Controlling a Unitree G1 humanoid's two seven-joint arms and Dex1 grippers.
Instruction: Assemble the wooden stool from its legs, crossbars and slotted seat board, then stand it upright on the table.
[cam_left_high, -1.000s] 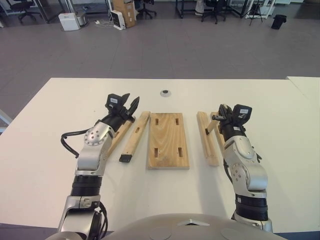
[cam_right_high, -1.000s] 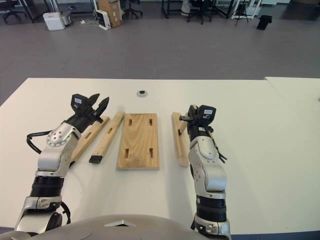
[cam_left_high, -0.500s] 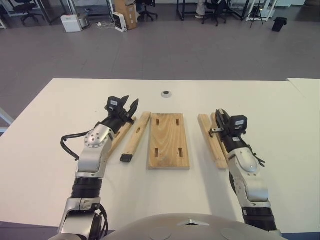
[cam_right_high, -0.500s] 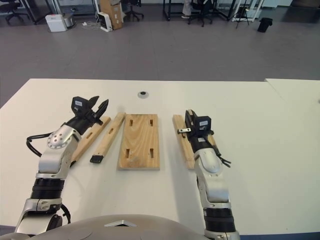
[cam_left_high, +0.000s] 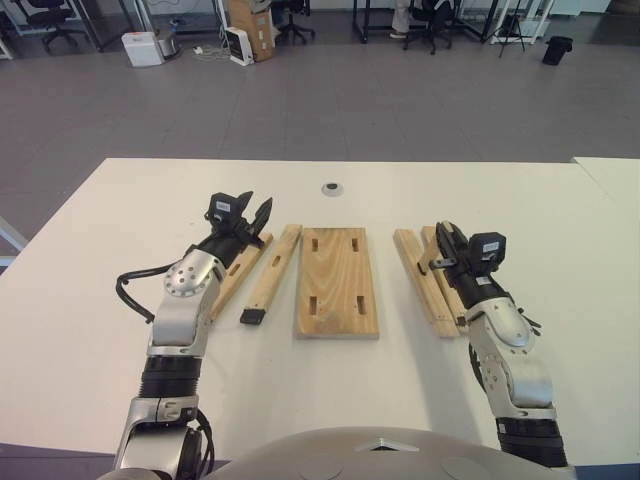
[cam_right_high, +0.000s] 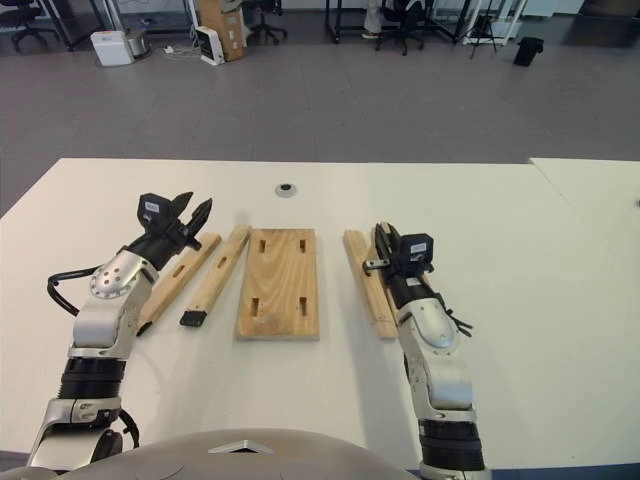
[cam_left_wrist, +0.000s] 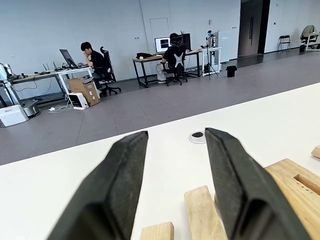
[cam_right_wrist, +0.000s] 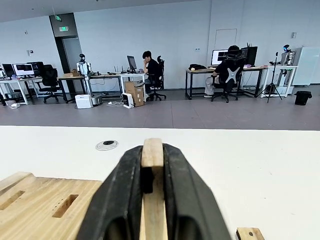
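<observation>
While the left end effector (cam_left_high: 251, 212) hung wide open over the legs (cam_left_high: 274, 265) left of the flat seat board (cam_left_high: 337, 280), the right end effector (cam_left_high: 441, 240) was clamped tight on a wooden bar (cam_right_wrist: 152, 150) on the counter (cam_left_high: 90, 270), just right of it.

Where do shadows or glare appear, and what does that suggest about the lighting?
Left eye view: the seat board casts a thin, soft shadow on the table, no glare; probably diffuse overhead light. Left wrist view: the open left gripper looks dark against the table. Right wrist view: so does the right gripper, shut on a wooden piece.
</observation>
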